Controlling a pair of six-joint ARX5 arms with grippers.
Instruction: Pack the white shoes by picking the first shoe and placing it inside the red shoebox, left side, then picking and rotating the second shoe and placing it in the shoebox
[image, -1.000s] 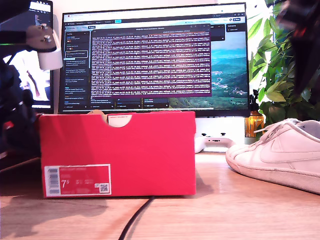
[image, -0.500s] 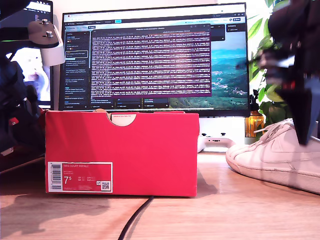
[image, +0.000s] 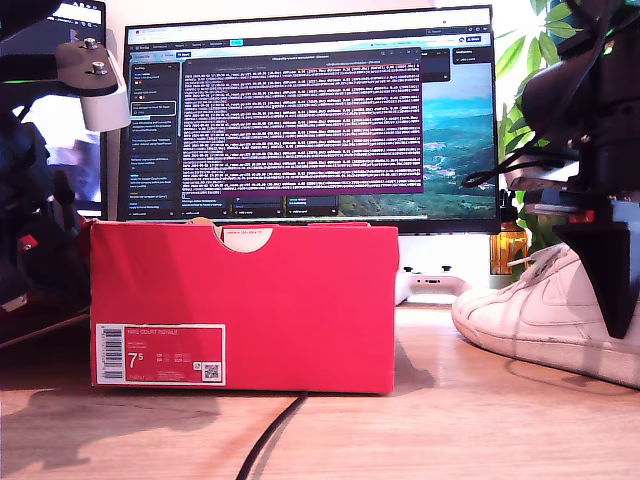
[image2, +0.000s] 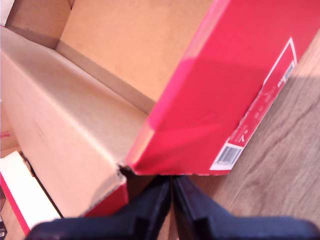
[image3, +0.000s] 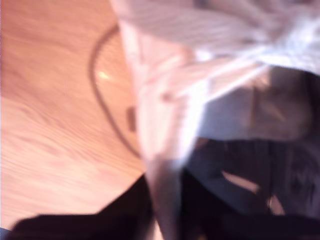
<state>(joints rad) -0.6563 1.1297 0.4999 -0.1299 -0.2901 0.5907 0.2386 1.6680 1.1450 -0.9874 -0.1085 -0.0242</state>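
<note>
The red shoebox stands on the wooden table left of centre in the exterior view, its 7.5 label facing the camera. In the first wrist view its open corner shows bare brown cardboard inside. My first gripper is shut and empty, just off that corner. One white shoe lies at the exterior view's right. My second gripper has come down over it. The second wrist view is blurred, but the shoe's side wall runs between the closed-in fingers. No second shoe is in view.
A large monitor stands behind the box, with a white game controller and an amber bottle at its foot. A leafy plant fills the back right of the exterior view. A black cable crosses the near table.
The second arm dropped down onto the white shoe. The red shoebox first slid slightly toward the exterior view's right, then stayed still. The shoe has not moved.
</note>
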